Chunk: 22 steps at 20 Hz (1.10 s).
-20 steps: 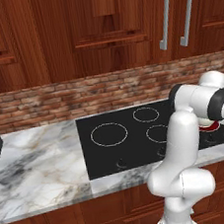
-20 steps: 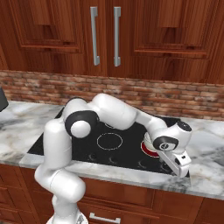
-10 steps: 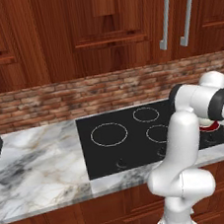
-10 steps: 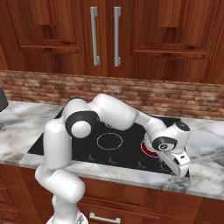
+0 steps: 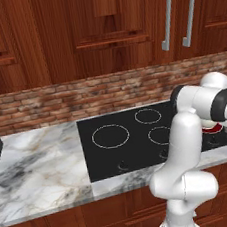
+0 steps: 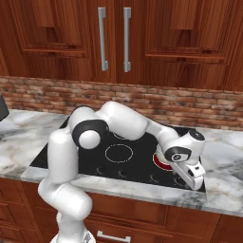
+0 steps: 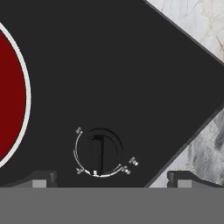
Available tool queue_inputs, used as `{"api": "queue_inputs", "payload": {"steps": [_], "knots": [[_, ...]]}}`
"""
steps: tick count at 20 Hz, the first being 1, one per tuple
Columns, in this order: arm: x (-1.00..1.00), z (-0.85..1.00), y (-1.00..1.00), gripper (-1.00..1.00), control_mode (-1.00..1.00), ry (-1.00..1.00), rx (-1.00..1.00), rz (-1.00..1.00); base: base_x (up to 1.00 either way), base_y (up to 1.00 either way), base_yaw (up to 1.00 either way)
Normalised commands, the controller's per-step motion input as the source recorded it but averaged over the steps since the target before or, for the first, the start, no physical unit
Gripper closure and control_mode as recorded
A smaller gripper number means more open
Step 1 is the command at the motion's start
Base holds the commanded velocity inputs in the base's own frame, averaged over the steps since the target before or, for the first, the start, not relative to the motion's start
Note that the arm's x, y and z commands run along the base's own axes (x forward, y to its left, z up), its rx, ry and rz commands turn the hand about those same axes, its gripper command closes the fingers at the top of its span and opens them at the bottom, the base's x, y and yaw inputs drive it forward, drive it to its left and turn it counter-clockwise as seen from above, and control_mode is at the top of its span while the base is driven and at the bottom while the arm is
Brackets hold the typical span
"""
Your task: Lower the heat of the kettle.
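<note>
The knob [image 7: 99, 152] sits on the black cooktop [image 7: 131, 78] just ahead of the gripper [image 7: 112, 177], between its two dark fingertips [image 7: 41, 179] and slightly toward the left one. It is a round dark dial with a raised bar across it, ringed by a thin white arc with small marks. Beside it, at the left edge of the hand view, glows part of a red burner [image 7: 11, 92] with a white rim; in the right base view the same burner [image 6: 161, 163] shows as a red patch near the front right corner of the cooktop [image 6: 61, 152], mostly covered by the hand. Grey-veined marble worktop [image 7: 205, 144] runs along the cooktop's edge close to the knob.

No kettle can be made out. In the left base view the burner [image 5: 213, 127] is a thin red sliver behind the white arm, and the hand is cut off at the picture's right edge. In the right base view the gripper [image 6: 193, 178] hangs low over the cooktop's front right corner, its fingers hidden by the hand's body.

The fingertips stand well apart, either side of the knob, with nothing between them but the cooktop surface; whether they touch the knob or the glass cannot be told.
</note>
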Motion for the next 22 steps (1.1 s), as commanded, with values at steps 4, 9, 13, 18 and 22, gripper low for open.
{"api": "queue_inputs", "payload": {"steps": [4, 9, 13, 18, 22], "knots": [[0.09, -0.03, 0.00, -1.00, -1.00, 0.00, 0.00, 0.00, 0.00, 0.00, 0.00], [0.05, -0.11, 0.00, -1.00, -1.00, 0.00, 0.00, 0.00, 0.00, 0.00, 0.00], [0.00, -0.13, 0.00, -1.00, -1.00, 0.00, 0.00, 0.00, 0.00, 0.00, 0.00], [0.00, -0.14, 0.00, -1.00, -1.00, 0.00, 0.00, 0.00, 0.00, 0.00, 0.00], [0.00, -0.17, 0.00, -1.00, -1.00, 0.00, 0.00, 0.00, 0.00, 0.00, 0.00]]}}
